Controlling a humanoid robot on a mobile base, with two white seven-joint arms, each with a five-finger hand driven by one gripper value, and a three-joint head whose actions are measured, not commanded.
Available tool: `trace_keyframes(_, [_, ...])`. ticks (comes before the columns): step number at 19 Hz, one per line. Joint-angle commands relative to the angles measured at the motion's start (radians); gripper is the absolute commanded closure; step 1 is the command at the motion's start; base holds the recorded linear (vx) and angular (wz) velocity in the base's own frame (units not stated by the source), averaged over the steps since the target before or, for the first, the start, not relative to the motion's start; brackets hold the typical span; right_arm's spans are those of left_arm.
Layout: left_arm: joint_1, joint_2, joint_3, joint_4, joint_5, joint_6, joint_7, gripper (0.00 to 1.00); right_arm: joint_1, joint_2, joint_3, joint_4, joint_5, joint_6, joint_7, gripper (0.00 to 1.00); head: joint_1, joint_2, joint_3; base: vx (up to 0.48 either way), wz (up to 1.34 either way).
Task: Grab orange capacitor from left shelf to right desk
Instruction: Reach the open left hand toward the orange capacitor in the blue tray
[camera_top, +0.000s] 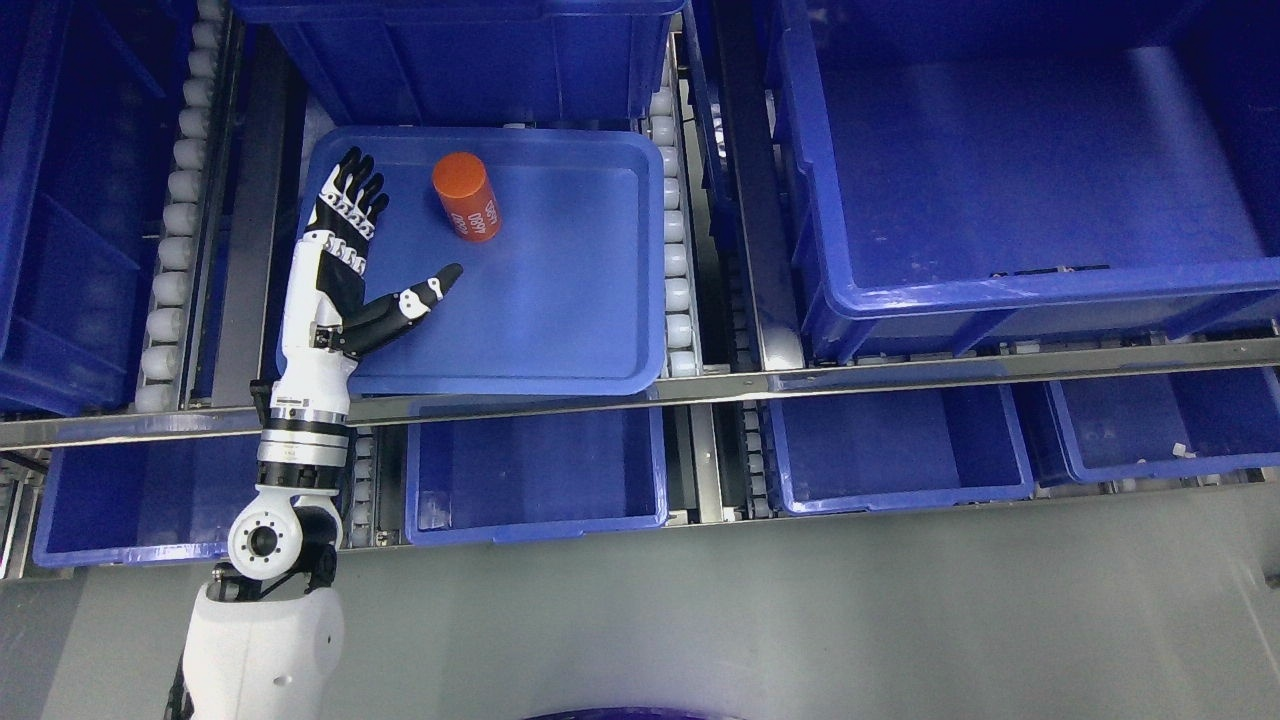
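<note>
An orange cylindrical capacitor (467, 197) stands upright in a shallow blue tray (560, 320) on the upper shelf level. My left hand (385, 240) reaches up from the lower left over the tray's left part. Its fingers (350, 195) point up along the tray's left rim and the thumb (420, 298) is spread out to the right. The hand is open and holds nothing. The capacitor stands just right of the fingers, apart from them. My right arm does not show.
A deep blue bin (1010, 180) fills the right of the shelf, and another blue bin (460, 50) sits behind the tray. White rollers (677, 250) flank the tray. Lower blue bins (540, 480) line the level below. Grey floor (800, 620) spreads at the bottom.
</note>
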Motion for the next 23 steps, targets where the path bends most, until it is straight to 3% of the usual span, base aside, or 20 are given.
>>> trace_keyframes(1, [0.010, 0.017, -0.053, -0.008, 0.000, 0.001, 0.000, 0.00, -0.001, -0.017, -0.011, -0.034, 0.005, -0.001, 0.001, 0.00, 0.0000, 0.000, 0.000, 0.080, -0.04])
trace_keyframes(4, [0.006, 0.017, -0.053, -0.008, 0.000, 0.027, -0.002, 0.00, -0.001, -0.017, -0.011, -0.034, 0.005, -0.001, 0.001, 0.00, 0.0000, 0.000, 0.000, 0.026, 0.00])
trace_keyframes(8, [-0.063, 0.017, -0.046, -0.002, -0.003, 0.187, -0.002, 0.00, -0.001, -0.017, -0.011, -0.034, 0.005, -0.001, 0.001, 0.00, 0.0000, 0.000, 0.000, 0.003, 0.00])
trace_keyframes(17, [-0.204, 0.017, -0.053, 0.059, -0.047, 0.326, -0.019, 0.00, -0.001, -0.017, -0.011, -0.034, 0.005, -0.001, 0.001, 0.00, 0.0000, 0.000, 0.000, 0.000, 0.00])
trace_keyframes(20, [-0.206, 0.017, -0.053, 0.082, -0.054, 0.329, -0.042, 0.04, -0.001, -0.017, -0.011, -0.034, 0.005, -0.001, 0.001, 0.00, 0.0000, 0.000, 0.000, 0.000, 0.00])
trace_keyframes(23, [-0.201, 0.017, -0.050, 0.090, -0.054, 0.327, -0.068, 0.14, -0.001, -0.017, -0.011, -0.034, 0.005, -0.001, 0.001, 0.00, 0.0000, 0.000, 0.000, 0.000, 0.00])
